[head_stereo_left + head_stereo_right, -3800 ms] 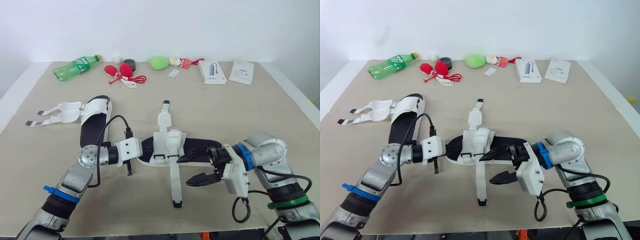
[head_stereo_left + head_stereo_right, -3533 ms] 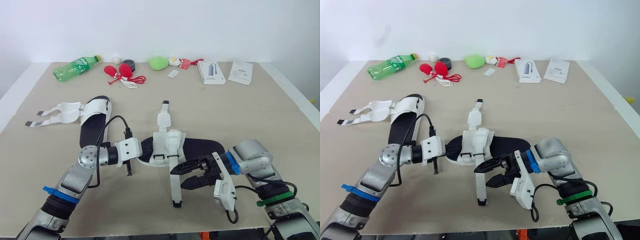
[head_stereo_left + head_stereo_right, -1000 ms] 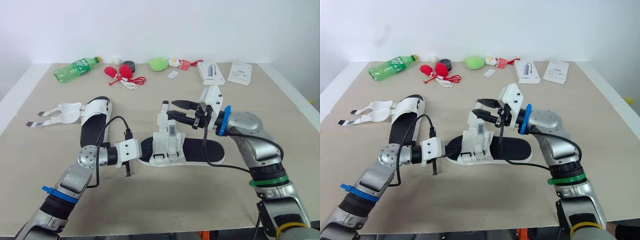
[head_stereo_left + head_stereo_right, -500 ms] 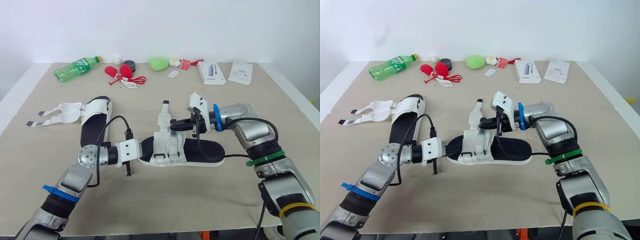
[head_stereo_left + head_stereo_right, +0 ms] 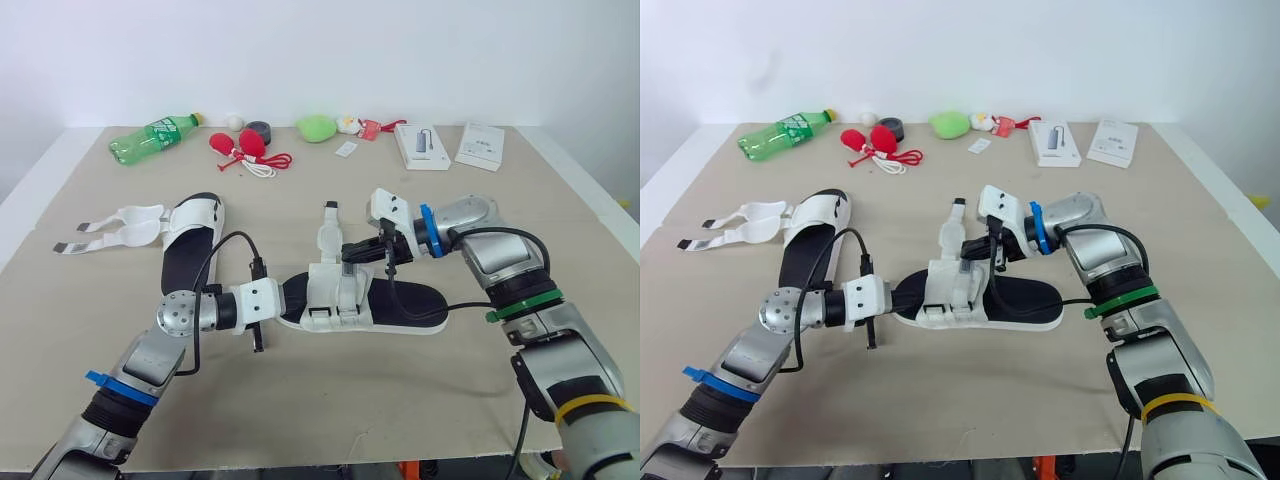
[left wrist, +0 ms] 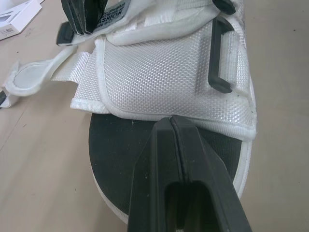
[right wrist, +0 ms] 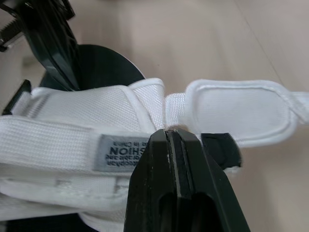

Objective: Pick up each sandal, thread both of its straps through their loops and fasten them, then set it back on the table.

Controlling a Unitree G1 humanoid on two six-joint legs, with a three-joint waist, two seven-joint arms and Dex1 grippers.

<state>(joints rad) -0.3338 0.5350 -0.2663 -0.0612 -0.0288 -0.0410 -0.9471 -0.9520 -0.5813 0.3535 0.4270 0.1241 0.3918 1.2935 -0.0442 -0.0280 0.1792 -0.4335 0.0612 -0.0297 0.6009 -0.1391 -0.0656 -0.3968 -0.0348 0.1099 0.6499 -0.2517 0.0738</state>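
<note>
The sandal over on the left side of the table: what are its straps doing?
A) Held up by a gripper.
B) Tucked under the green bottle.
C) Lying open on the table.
C: that sandal has its two white straps spread out flat on the table beside it, unfastened.

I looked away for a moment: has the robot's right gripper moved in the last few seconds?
Yes. The right gripper crossed from the near side of the middle sandal to its far side.
</note>
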